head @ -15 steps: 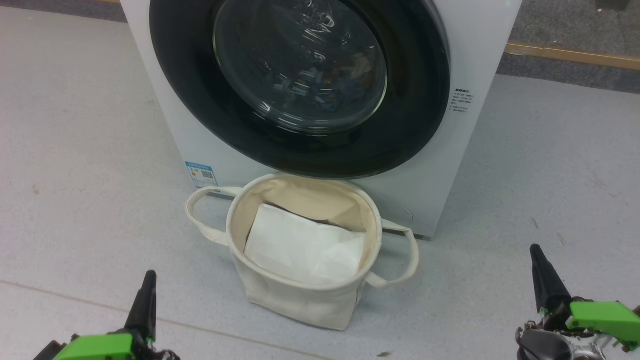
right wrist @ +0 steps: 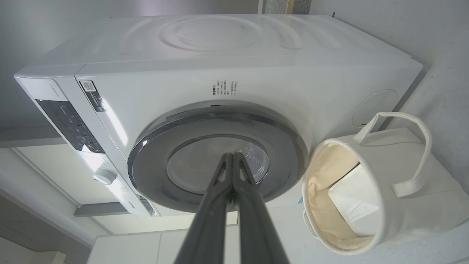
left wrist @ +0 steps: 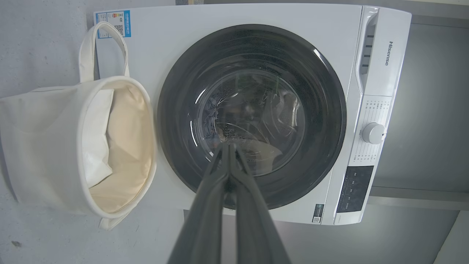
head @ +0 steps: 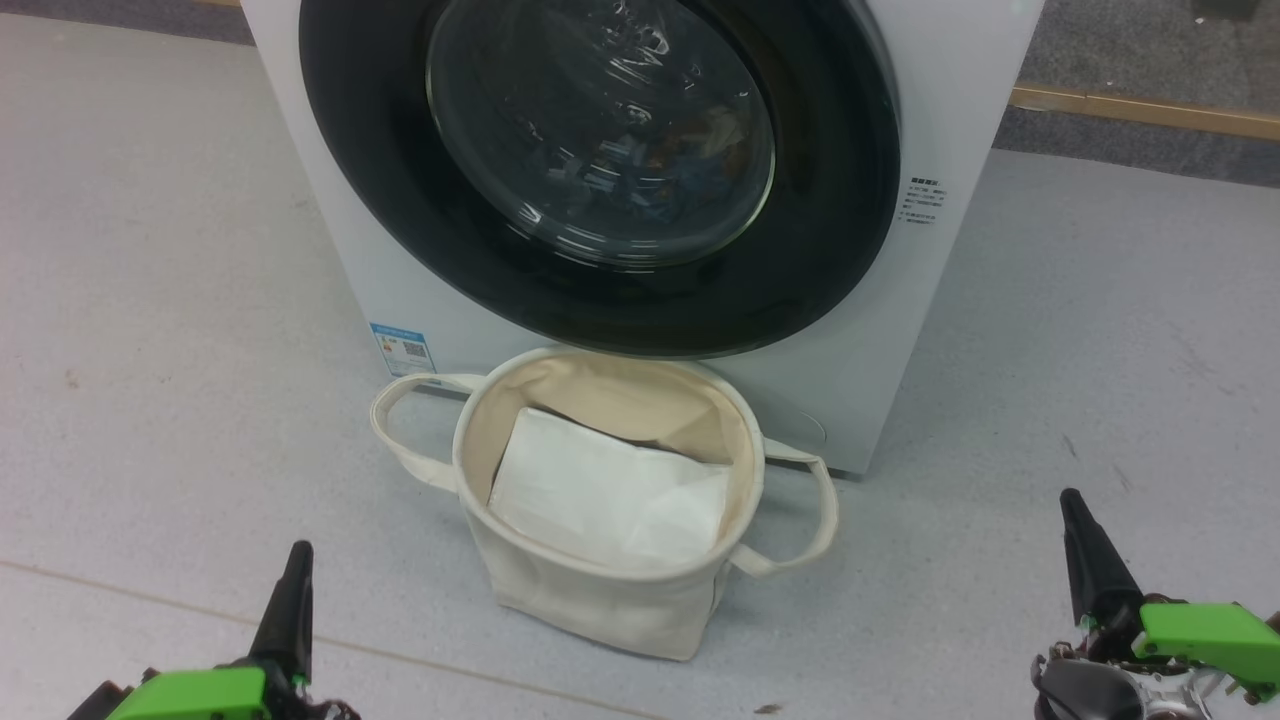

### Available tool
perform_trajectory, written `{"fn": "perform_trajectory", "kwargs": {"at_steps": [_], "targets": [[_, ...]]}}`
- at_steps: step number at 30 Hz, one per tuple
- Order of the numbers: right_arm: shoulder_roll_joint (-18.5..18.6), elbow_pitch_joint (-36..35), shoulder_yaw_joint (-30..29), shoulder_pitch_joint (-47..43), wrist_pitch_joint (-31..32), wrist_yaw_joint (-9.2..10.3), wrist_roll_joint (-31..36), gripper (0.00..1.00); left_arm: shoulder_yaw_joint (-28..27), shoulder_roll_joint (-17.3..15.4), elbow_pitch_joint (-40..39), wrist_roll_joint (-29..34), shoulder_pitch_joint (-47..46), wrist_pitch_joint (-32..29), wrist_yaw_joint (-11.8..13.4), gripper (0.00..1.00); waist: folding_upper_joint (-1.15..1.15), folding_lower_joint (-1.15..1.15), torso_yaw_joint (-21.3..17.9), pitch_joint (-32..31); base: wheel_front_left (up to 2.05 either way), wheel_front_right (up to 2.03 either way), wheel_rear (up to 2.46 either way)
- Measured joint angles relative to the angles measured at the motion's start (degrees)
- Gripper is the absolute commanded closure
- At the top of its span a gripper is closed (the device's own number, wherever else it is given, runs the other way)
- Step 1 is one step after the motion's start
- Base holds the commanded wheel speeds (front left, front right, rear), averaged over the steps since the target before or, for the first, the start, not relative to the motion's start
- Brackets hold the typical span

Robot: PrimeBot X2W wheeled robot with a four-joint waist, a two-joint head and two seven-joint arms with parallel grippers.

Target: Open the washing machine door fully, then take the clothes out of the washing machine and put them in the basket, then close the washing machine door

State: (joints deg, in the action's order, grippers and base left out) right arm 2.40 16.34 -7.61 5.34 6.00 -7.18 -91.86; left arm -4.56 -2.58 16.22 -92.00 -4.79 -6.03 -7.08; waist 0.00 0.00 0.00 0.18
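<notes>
Head view first: which step are we on?

The first, as I read it. The washing machine door [head: 600, 130] sits flush in the washing machine [head: 950, 110] at the far side. Through its glass I make out blue and orange patches that I take for the clothes [head: 690, 160]. The basket [head: 590, 600] stands on the floor [head: 150, 300] just in front of the machine, below the door, with a flat white folded sheet [head: 600, 490] inside. My left gripper [head: 297, 560] is near left and my right gripper [head: 1070, 505] near right, both well apart from everything.

Left wrist view?

Its fingers are pressed together on nothing and point at the door glass. Some pale fabric lies behind the glass.

Right wrist view?

These fingers are clenched too, and empty. They aim at the door from an angle, with the basket off to one side. I cannot pick out a handle for certain.

So what does the next move call for?

Opening the door. I judge that I must part one gripper's fingers, carry it to the door's rim, catch the edge and swing the door fully wide. The basket sits close under the door, so I would check that the swing clears its handles.
</notes>
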Motion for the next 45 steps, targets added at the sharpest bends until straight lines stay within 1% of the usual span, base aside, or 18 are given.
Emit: {"fn": "perform_trajectory", "kwargs": {"at_steps": [45], "targets": [[0.00,0.00,0.00,0.00,0.00,0.00,0.00,1.00,0.00,0.00,0.00,0.00,0.00,0.01,0.00,1.00,0.00,0.00,0.00,0.00,0.00,0.00,0.00]]}}
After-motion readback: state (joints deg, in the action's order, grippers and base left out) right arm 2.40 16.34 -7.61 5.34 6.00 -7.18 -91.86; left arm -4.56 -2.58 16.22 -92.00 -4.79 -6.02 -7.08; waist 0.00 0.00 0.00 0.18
